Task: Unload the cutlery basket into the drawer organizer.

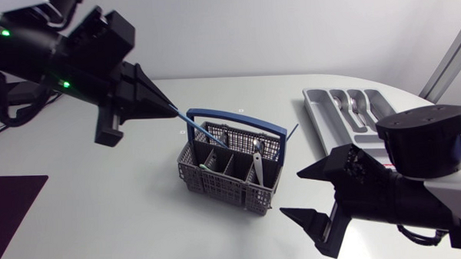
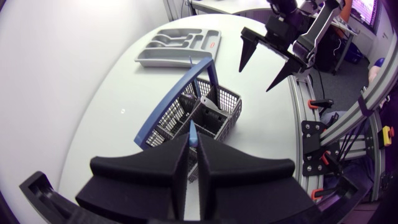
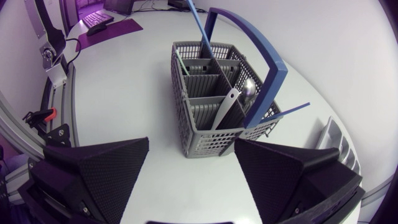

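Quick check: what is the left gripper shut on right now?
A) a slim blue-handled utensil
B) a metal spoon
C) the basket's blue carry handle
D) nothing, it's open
A: the left gripper pinches a slim blue utensil between its fingers, and the utensil's far end reaches down into the basket.

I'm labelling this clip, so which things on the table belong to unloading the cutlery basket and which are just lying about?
Job: cutlery basket, drawer organizer, blue utensil in the left gripper, spoon in the basket.
Lying about: dark purple mat.
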### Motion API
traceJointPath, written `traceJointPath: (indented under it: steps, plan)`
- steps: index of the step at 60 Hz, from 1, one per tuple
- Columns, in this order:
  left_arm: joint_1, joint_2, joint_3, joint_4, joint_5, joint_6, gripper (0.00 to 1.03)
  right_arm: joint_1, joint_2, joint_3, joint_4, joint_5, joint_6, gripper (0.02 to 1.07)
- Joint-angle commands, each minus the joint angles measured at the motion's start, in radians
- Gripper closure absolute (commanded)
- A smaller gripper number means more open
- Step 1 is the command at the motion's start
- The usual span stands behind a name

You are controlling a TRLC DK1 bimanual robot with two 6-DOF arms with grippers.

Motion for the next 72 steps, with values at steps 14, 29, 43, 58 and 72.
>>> traceJointPath:
  steps: [14, 29, 43, 58, 72]
  plan:
    - [-0.125, -0.399, -0.198, 0.119, -0.06, -0.16, 1.0, -0.022, -0.026, 0.174, -0.148, -0.04, 0.13, 0.08]
    - [-0.419, -0.494, -0.445, 0.536, -0.409, -0.397, 1.0, -0.166, 0.086, 0.361, -0.22, -0.296, 0.268, 0.09]
    - [-0.585, -0.351, -0.577, 0.887, -0.676, -0.4, 1.0, -0.35, 0.315, 0.524, -0.286, -0.595, 0.371, 0.09]
    - [-0.585, -0.169, -0.596, 1.136, -0.768, -0.344, 1.0, -0.396, 0.592, 0.732, -0.437, -0.715, 0.429, 0.13]
    - [-0.6, 0.001, -0.599, 1.373, -0.871, -0.24, 1.0, -0.394, 0.744, 0.897, -0.474, -0.759, 0.515, 0.17]
